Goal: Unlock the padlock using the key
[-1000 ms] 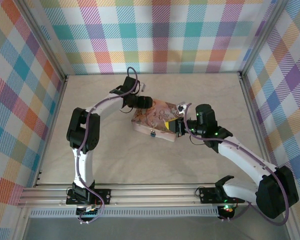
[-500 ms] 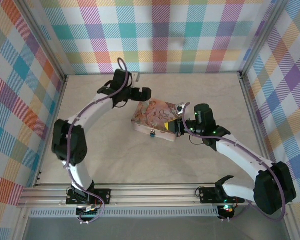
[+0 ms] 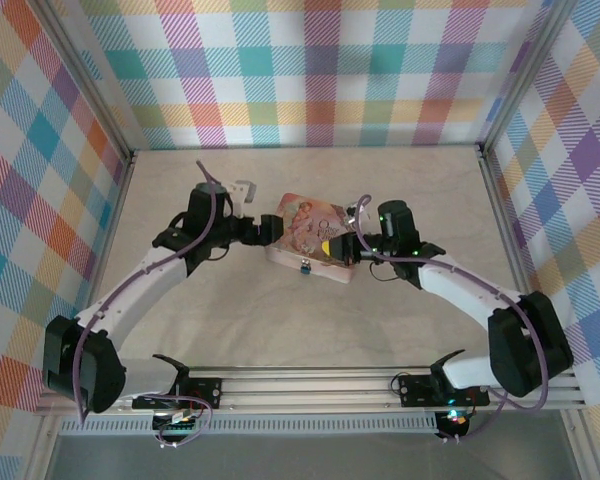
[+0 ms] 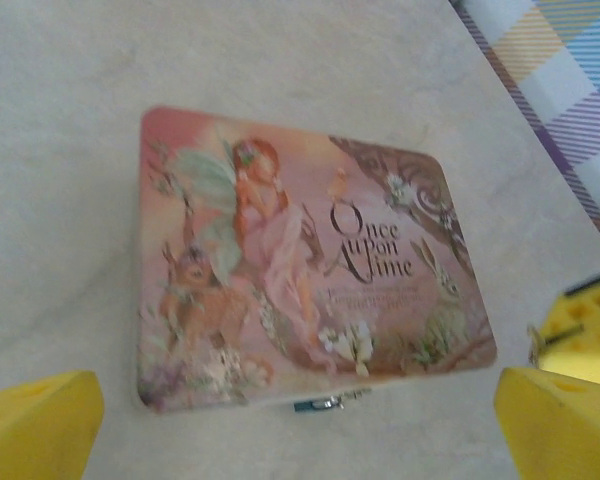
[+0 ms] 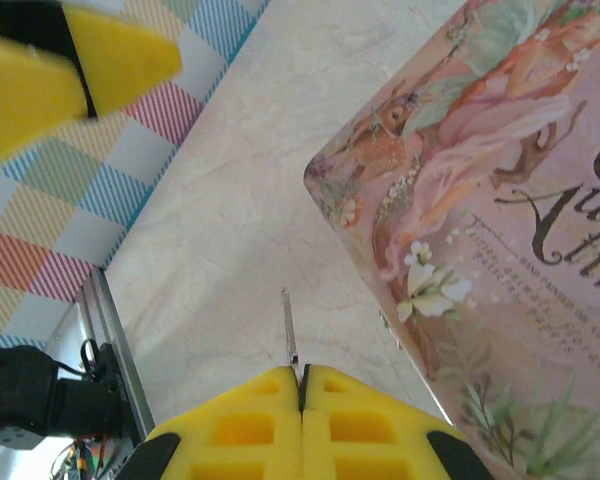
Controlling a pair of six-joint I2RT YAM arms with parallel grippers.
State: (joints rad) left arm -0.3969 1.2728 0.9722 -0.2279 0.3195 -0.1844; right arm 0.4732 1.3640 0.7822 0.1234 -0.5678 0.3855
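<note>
**Top view.** Left arm (image 3: 140,290) runs from the near-left corner diagonally over the desk (image 3: 220,310) towards the middle. Left fingers (image 3: 269,228) sit just beside the left short edge of the tin (image 3: 302,222). Contact with the tin cannot be judged from above.

**Left wrist view.** Left fingers (image 4: 35,425) are spread wide, one yellow pad in each lower corner. Between them are only desk and tin (image 4: 300,260). They hold nothing.

**Tin.** It lies flat near desk centre, skewed, lid up. It is pink with a fairy print and the words "Once Upon a Time". The lid is down in the left wrist view.

**Padlock** (image 3: 306,267). A tiny teal body sits at the middle of the tin's near long side, against the front wall. In the left wrist view the padlock (image 4: 325,403) is a small teal-and-metal bit poking out below the lid rim. It lies between the two spread pads and apart from both. The shackle is too small to tell whether it is open.

**Right side.** In the top view, right fingers (image 3: 324,245) hover over the right part of the tin, near the padlock but apart from it. In the right wrist view, right fingers (image 5: 240,432) are pressed together, gripping the key (image 5: 289,325). The key shows as a thin metal blade, edge-on, sticking out from the seam. Its tip lies over bare desk just beside the tin's edge and is not in the padlock. One yellow pad of the left fingers shows at top left of this view.

Right arm (image 3: 470,290) comes from the near-right base, elbow out to the right, forearm pointing left at the tin.
</note>
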